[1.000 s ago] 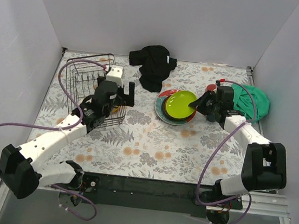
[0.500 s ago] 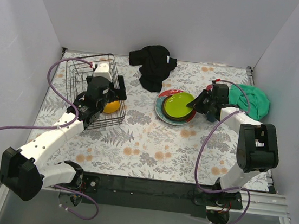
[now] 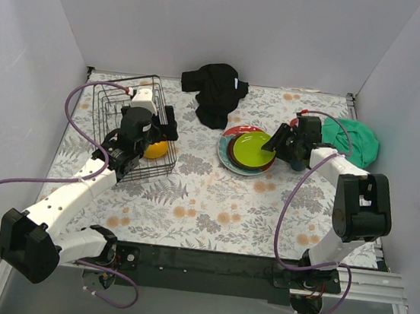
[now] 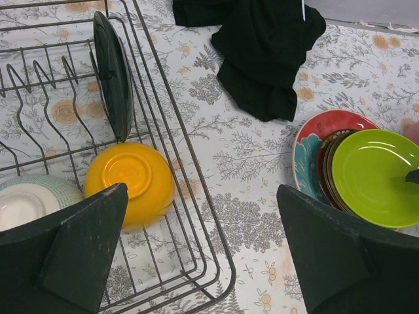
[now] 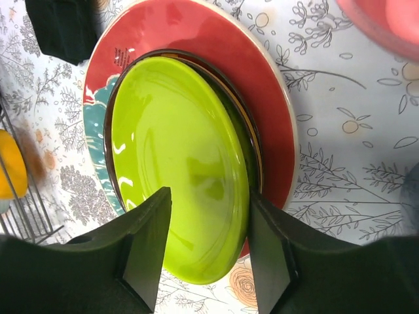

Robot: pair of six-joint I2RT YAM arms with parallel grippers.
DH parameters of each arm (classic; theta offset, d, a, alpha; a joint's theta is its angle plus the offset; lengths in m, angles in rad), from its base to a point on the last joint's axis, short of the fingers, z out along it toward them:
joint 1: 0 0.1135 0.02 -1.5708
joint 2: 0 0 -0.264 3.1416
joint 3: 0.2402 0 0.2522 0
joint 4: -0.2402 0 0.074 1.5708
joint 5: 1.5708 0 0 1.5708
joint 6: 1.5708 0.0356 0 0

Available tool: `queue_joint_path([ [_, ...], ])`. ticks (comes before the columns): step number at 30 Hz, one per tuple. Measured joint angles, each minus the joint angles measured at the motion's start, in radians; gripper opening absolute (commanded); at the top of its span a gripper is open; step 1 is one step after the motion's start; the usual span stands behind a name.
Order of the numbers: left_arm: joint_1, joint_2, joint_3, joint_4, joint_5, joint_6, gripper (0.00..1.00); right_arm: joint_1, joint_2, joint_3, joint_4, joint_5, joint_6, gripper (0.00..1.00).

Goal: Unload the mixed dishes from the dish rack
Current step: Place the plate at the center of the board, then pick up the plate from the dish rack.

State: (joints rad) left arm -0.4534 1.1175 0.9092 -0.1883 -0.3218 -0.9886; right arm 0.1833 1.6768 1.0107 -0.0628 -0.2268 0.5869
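Note:
The black wire dish rack point(image 3: 117, 103) stands at the left. In it are a black plate point(image 4: 112, 72) upright between dividers, an upturned orange bowl point(image 4: 129, 182) and a white bowl point(image 4: 26, 203). My left gripper point(image 4: 203, 255) hovers wide open above the rack's near right corner point(image 4: 219, 261), holding nothing. At the right, a green plate point(image 5: 177, 163) lies on top of a stack over dark plates and a red-rimmed plate point(image 5: 216, 39). My right gripper point(image 5: 209, 242) is open, its jaws straddling the green plate's right rim.
A black cloth point(image 3: 217, 89) lies at the back middle. At the far right is a green cloth point(image 3: 357, 143). A pink-red cup point(image 5: 386, 19) stands just behind the plate stack. White walls close in the table on three sides.
The right gripper has opened and let go of the green plate, which now rests on the stack. The left arm swung back over the rack and then held still.

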Motion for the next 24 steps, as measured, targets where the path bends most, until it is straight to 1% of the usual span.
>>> queue_joint_path([
  [1, 0.0, 0.0, 0.0, 0.0, 0.003, 0.0, 0.98, 0.0, 0.0, 0.008, -0.013, 0.006, -0.01, 0.62],
  [5, 0.0, 0.0, 0.0, 0.0, 0.015, 0.0, 0.98, 0.002, -0.001, 0.049, -0.064, 0.029, -0.05, 0.69],
  [15, 0.0, 0.0, 0.0, -0.005, 0.024, 0.0, 0.98, 0.006, -0.001, 0.1, -0.175, 0.091, -0.126, 0.7],
  [18, 0.0, 0.002, 0.0, -0.007, 0.024, 0.001, 0.98, 0.009, -0.006, 0.1, -0.19, 0.094, -0.139, 0.72],
  [21, 0.001, 0.01, 0.0, -0.008, 0.028, -0.001, 0.98, 0.011, -0.035, 0.097, -0.207, 0.094, -0.149, 0.74],
  [24, 0.014, 0.033, 0.002, -0.019, 0.043, -0.017, 0.98, 0.019, -0.113, 0.068, -0.202, 0.091, -0.155, 0.76],
])
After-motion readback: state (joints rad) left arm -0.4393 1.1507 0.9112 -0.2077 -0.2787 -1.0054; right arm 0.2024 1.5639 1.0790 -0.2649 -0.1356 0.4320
